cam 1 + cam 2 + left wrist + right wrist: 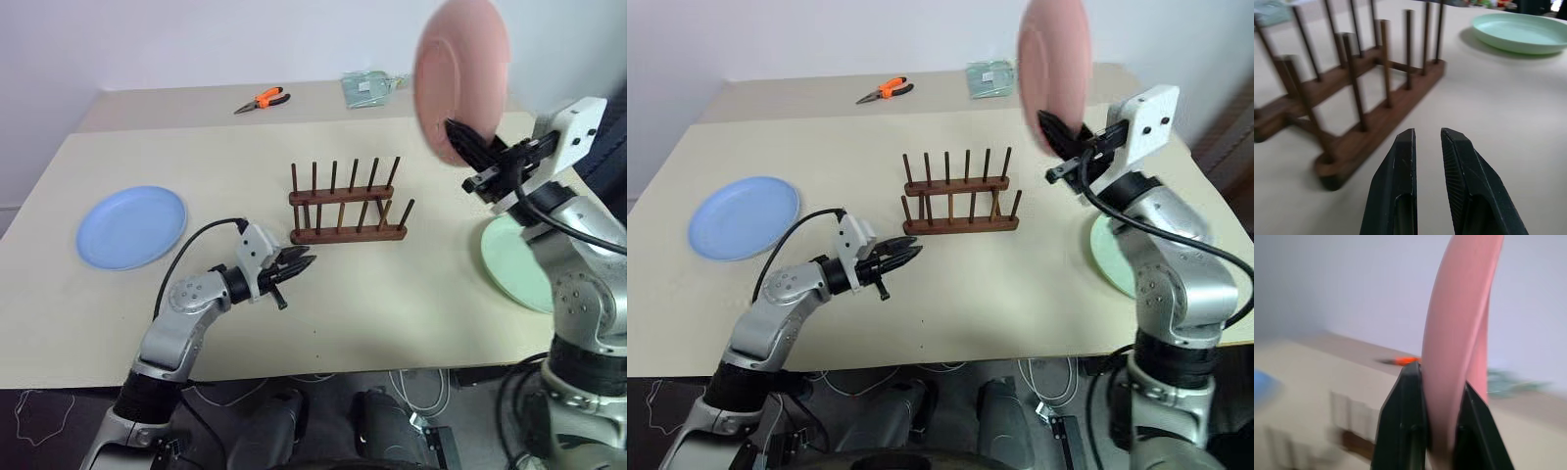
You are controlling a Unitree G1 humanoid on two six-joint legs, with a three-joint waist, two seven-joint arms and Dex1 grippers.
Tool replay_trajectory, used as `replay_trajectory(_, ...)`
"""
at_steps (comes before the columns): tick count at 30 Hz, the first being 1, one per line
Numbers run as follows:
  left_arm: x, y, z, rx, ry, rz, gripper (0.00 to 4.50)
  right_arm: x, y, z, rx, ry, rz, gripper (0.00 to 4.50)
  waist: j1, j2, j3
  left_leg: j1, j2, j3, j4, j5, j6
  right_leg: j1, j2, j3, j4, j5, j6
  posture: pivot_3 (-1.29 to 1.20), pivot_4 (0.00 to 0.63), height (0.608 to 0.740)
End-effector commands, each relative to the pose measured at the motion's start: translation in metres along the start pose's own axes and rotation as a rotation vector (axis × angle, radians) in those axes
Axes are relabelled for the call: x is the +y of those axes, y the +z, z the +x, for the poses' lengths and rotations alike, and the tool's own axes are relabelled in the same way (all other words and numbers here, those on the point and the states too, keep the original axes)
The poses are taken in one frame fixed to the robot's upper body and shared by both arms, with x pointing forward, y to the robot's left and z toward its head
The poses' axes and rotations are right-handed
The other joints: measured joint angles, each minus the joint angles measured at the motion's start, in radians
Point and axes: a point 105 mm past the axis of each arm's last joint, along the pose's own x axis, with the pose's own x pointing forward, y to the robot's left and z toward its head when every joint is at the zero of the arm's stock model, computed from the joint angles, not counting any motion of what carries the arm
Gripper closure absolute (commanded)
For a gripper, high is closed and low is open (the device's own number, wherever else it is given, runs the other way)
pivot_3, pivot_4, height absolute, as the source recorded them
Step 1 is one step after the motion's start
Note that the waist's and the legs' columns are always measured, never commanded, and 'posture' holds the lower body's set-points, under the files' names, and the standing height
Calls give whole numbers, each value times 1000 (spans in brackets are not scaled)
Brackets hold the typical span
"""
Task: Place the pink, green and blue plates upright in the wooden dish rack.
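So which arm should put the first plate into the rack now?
The right. Its hand already grips the pink plate upright, raised to the right of the wooden dish rack. The left hand holds nothing, low by the rack's front rail.

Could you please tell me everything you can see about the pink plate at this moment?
The pink plate is a round, plain, matte plate that looks like plastic, with a shallow raised rim. It is held upright on edge in the air, above and to the right of the wooden dish rack, clear of the table. The right gripper is shut on its lower rim, one black finger on each face. Nothing else touches it. It is not yet in the rack.
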Motion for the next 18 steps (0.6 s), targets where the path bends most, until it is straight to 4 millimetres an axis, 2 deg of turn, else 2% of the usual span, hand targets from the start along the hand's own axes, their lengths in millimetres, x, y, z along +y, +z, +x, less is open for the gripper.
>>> replay_trajectory(1, 1, 9, -3, -39, 7, 17, 3724, 14, 4, -2, -13, -12, 58, 4470, 6, 0, 0, 0, 0, 0, 0, 0, 0, 0, 0, 0, 0, 0, 0, 0, 150, 740)
replay_trajectory(8, -4, 8, -4, -39, 3, 11, 3724, 15, -18, -5, 72, -57, 130, 4470, 14, 0, 0, 0, 0, 0, -1, 0, 0, -1, 0, 0, 0, 0, 0, 0, 150, 740)
replay_trajectory(17, -4, 10, -3, -44, -1, 10, 3724, 0, -55, -2, 198, -167, 164, 4470, 11, 1, 0, 0, 0, 1, 0, 0, 0, -1, 0, 0, 1, 0, 0, 0, 150, 740)
replay_trajectory(18, -4, 10, -3, -44, -2, 10, 3724, 0, -57, -1, 205, -168, 163, 4093, 12, 1, 0, 0, 0, 1, -1, 0, 0, -1, 0, 0, 1, 0, 0, 0, 150, 740)
